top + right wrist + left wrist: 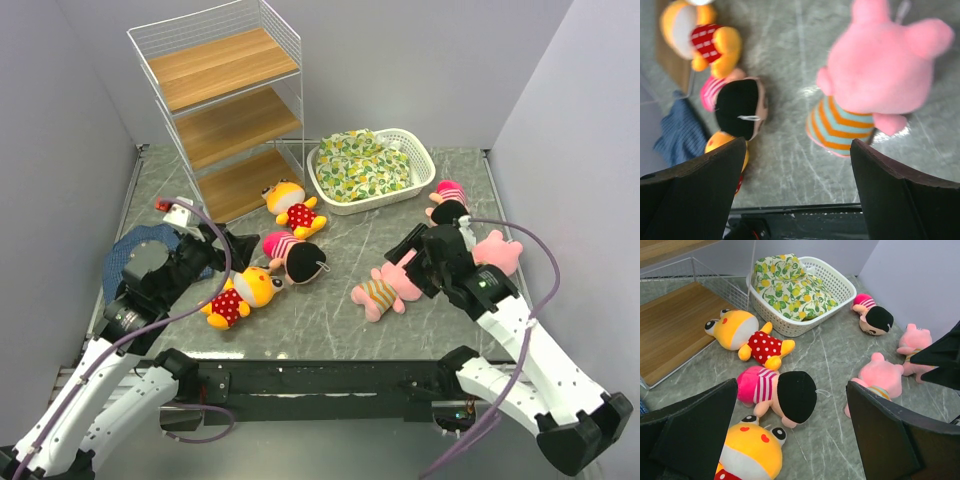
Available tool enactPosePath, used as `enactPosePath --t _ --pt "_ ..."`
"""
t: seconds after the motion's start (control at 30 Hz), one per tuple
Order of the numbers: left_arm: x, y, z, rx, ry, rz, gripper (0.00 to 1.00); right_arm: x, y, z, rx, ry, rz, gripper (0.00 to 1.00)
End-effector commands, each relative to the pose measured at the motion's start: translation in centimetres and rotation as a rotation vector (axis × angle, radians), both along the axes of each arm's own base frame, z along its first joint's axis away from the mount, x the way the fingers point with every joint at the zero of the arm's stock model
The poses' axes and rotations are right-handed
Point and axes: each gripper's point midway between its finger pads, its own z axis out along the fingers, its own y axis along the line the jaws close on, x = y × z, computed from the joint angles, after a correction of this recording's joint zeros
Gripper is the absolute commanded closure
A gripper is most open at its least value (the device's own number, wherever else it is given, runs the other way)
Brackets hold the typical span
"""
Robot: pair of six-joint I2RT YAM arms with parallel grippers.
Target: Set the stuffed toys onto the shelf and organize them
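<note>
Left gripper (791, 389) gapes wide above a doll (796, 397). Right gripper (799, 145), equally wide, hovers over a pig (880, 65). The shelf (225, 70) stands behind.

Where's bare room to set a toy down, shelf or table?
All three shelf boards are bare. On the table, the near strip between orange animal and striped pig is free. A doll and another orange animal crowd the shelf's foot.

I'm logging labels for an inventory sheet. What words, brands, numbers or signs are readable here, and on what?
None readable.
The stuffed toys, the shelf, the white basket and the patterned cloth show no lettering, only stripes, dots and a fruit print.
The small red-and-white part near the left arm is too small to tell.
</note>
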Motion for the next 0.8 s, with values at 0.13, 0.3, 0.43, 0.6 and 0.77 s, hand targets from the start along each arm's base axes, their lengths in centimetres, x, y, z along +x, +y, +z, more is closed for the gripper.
enactPosePath --t 0.13,0.3,0.43,0.6,0.77 --pt "-0.4 0.3 2.0 -0.029 -0.058 0.003 0.04 0.0 -2.3 -3.0 -0.059 0.175 -0.221 0.1" --pt "-0.4 0.5 2.1 -0.031 -0.059 0.014 0.04 0.8 -1.9 -4.1 -0.053 0.233 -0.245 0.18" --pt "-0.5 0.4 2.0 -0.033 -0.056 0.005 0.04 1.4 -2.2 -5.2 -0.053 0.276 -0.297 0.26" --pt "-0.8 0.3 2.3 -0.039 -0.067 -0.006 0.04 2.7 -2.7 -5.9 -0.085 0.304 -0.324 0.27" --pt "-0.8 0.1 2.2 -0.038 -0.058 -0.016 0.03 3.4 -3.3 -7.4 -0.126 0.332 -0.345 0.28"
